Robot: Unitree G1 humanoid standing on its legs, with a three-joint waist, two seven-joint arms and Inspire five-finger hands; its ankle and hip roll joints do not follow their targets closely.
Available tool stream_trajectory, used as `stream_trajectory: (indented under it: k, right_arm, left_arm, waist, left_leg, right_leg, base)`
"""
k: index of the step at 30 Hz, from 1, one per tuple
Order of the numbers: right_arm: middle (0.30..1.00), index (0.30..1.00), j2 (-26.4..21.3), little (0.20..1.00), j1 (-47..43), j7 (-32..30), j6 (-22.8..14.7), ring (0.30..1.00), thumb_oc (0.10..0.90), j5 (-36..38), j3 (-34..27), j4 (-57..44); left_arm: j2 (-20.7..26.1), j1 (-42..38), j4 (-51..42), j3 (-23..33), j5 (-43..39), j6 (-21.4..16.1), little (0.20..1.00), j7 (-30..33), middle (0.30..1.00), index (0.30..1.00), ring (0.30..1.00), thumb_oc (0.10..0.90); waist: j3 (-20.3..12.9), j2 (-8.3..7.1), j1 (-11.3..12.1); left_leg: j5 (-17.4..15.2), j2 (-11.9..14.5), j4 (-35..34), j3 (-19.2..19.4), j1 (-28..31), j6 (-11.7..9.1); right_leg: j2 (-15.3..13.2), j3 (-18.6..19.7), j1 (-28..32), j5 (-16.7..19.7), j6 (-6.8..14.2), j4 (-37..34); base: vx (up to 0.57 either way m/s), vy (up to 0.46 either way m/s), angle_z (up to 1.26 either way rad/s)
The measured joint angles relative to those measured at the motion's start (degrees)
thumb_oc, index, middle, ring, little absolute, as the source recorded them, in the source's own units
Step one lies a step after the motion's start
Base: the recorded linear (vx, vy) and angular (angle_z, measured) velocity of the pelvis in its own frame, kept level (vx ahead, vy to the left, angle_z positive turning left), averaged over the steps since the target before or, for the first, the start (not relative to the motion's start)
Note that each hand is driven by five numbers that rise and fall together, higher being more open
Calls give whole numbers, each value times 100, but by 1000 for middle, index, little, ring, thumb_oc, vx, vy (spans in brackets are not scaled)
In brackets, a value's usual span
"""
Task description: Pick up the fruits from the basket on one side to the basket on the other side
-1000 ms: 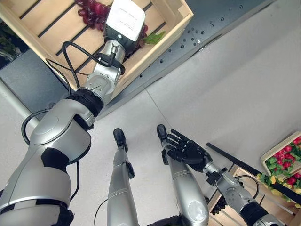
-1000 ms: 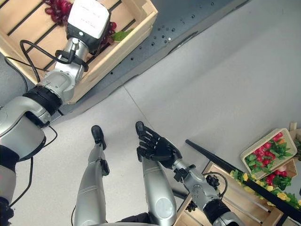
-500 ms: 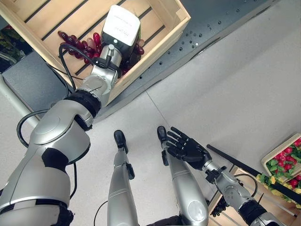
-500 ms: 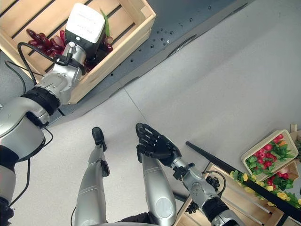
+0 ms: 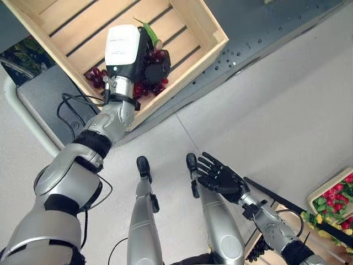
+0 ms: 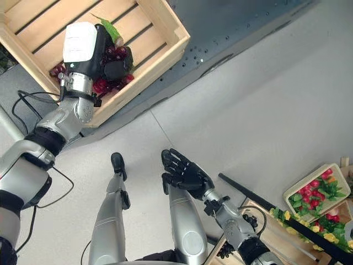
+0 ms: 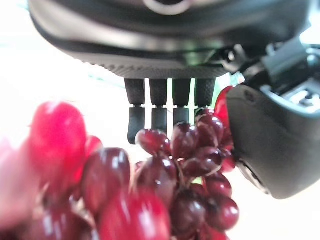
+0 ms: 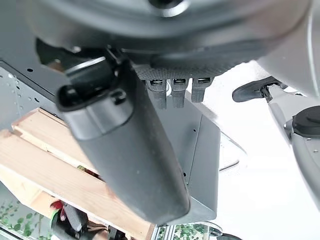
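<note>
Over the wooden crate point(image 5: 187, 22), upper left of the head views: left hand point(image 5: 144, 62) w/ fingers and thumb curled round a bunch of dark red grapes point(image 5: 155, 57). Bunch is clamped in the hand, near the crate's near-left corner; whether it clears the slatted floor or rests on it cannot be told. A green leaf point(image 5: 150, 34) sticks out past the hand, toward the crate's far side. More grapes point(image 5: 95, 76) show beside the wrist, by the crate's near wall. Left wrist view: fingers point(image 7: 160, 105) bent down behind the bunch, thumb point(image 7: 272, 145) pressing it from the opposite side; berries glossy, stems visible between them.

Crate sits on a dark grey perforated platform point(image 5: 259, 33), its near-left corner at the platform's edge. Pale floor point(image 5: 276, 121) lies below.

Right hand point(image 5: 220, 176), low centre-right, palm up over the floor, fingers spread and straight, holding nothing. Right wrist view: same, fingers point(image 8: 172, 92) extended, thumb point(image 8: 125, 150) apart from them.

Lower right corner of the head views: a light tray point(image 6: 311, 193) w/ red fruit and green leaves, just beside a second wooden crate point(image 6: 281, 232); a black bar point(image 6: 259, 199) crosses in front of them.
</note>
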Motion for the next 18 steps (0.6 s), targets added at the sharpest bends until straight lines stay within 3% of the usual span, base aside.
stream_trajectory:
  k: [2,9,18]
  right_arm:
    - [900,900,0,900,75,0,-29,900,800,-1,-1,-8]
    - [900,900,42,900,330,2,-162,900,800,-4,-40,-214]
    - [900,900,68,900,534,1,-166,900,800,-53,-105,-392]
  left_arm:
    - [-79,597,-376,537,0,-301,300,302,300,300,300,400]
    - [-97,1702,-1155,1250,-21,-1030,300,860,300,300,300,400]
    - [-480,2757,-2122,2087,-247,-1696,300,1215,300,300,300,400]
  waist:
    - [1,2,61]
    - [4,7,416]
    - [10,17,549]
  left_leg:
    - [25,20,-106,-56,199,-21]
    - [127,72,-362,-224,619,-79]
    - [154,84,-687,-277,1327,-75]
  right_leg:
    - [10,-73,223,-11,-18,-80]
    - [37,-276,640,-57,-90,-155]
    - [42,-325,1370,-55,-82,-481]
  base:
    - [-20,-29,11]
    - [-11,-14,11]
    - [-1,5,1]
